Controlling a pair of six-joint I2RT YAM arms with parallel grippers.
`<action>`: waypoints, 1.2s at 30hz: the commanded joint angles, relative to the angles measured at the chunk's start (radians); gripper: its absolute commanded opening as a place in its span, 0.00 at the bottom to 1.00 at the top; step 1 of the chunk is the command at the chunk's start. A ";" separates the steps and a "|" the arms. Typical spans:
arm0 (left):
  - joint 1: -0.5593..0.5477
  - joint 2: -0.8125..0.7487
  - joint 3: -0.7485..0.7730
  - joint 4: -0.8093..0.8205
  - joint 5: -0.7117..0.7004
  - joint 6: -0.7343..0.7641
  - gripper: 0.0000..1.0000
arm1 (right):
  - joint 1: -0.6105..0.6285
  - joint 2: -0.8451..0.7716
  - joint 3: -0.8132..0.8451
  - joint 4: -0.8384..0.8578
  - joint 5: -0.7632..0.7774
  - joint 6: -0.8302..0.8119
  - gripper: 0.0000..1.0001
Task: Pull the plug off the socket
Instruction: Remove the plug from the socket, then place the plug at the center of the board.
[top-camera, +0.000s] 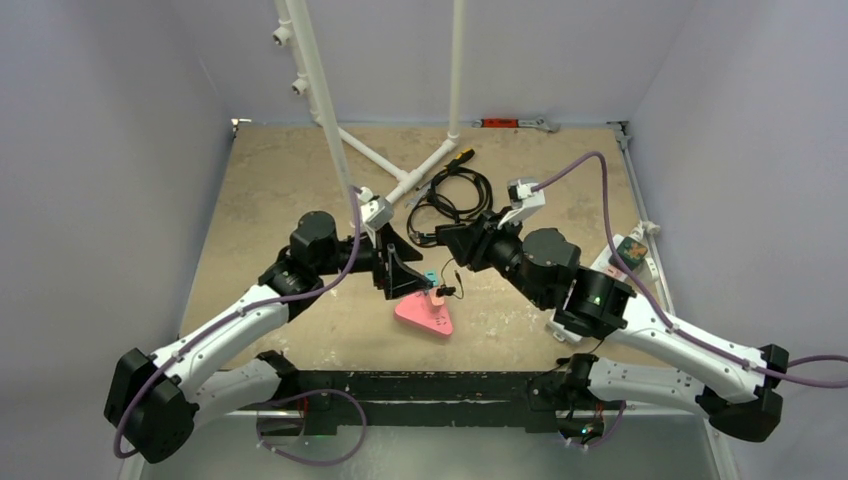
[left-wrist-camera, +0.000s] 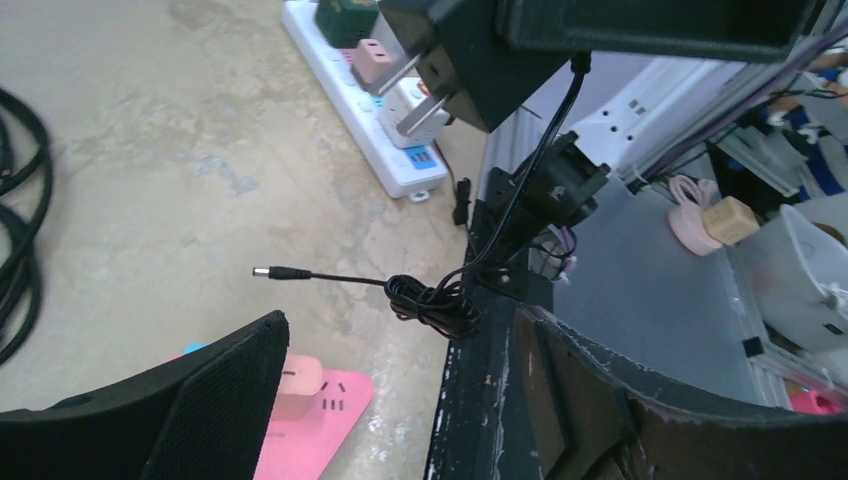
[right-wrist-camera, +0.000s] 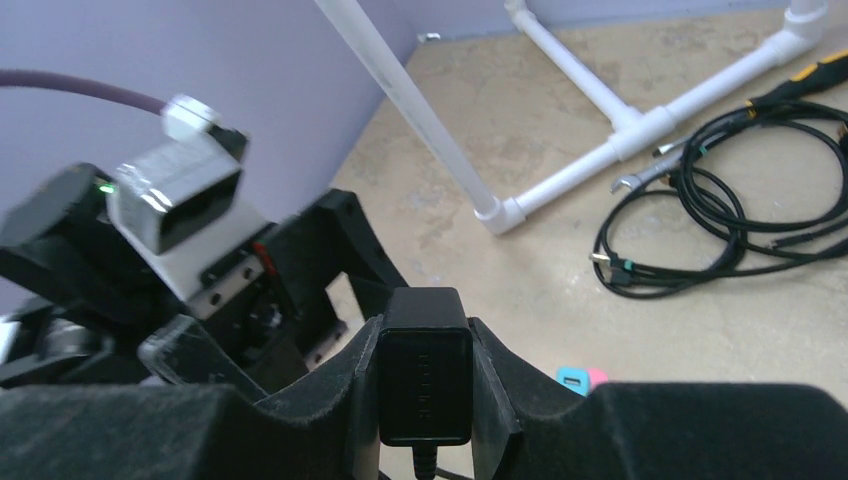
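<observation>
Two arms meet mid-frame in the top view, over the pink socket (top-camera: 424, 313), which lies flat on the worktop (top-camera: 280, 180) just below centre.

Right gripper (right-wrist-camera: 425, 332) is clenched on the black plug (left-wrist-camera: 470, 70), with a finger on each side of its body in the right wrist view. The plug is off the socket. Its bare prongs show at upper centre of the left wrist view, in the air and well apart from the pink block.

A thin black lead (left-wrist-camera: 520, 180) hangs from the plug to a small coiled bundle. Its barrel connector (left-wrist-camera: 268, 272) points toward the left of the frame.

Left gripper (top-camera: 408, 277) is released, fingers (left-wrist-camera: 215, 400) spread wide with nothing between them, well above the socket. It does not touch it.

A small pink adapter (left-wrist-camera: 296, 385) sits on the socket.

Coiled black cables (top-camera: 452, 195) lie at upper centre of the top view next to the white pipe frame (top-camera: 400, 175). A white power strip (left-wrist-camera: 360, 120) loaded with adapters runs along the top of the left wrist view.
</observation>
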 joint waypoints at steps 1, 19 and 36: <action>-0.012 0.065 0.003 0.170 0.173 -0.051 0.82 | -0.005 -0.034 0.043 0.125 0.021 -0.006 0.00; -0.089 0.016 -0.018 0.228 -0.033 -0.039 0.83 | -0.005 -0.017 -0.015 0.183 -0.042 0.050 0.00; -0.097 0.126 0.001 0.310 0.108 -0.116 0.18 | -0.005 0.016 -0.067 0.210 -0.037 0.079 0.00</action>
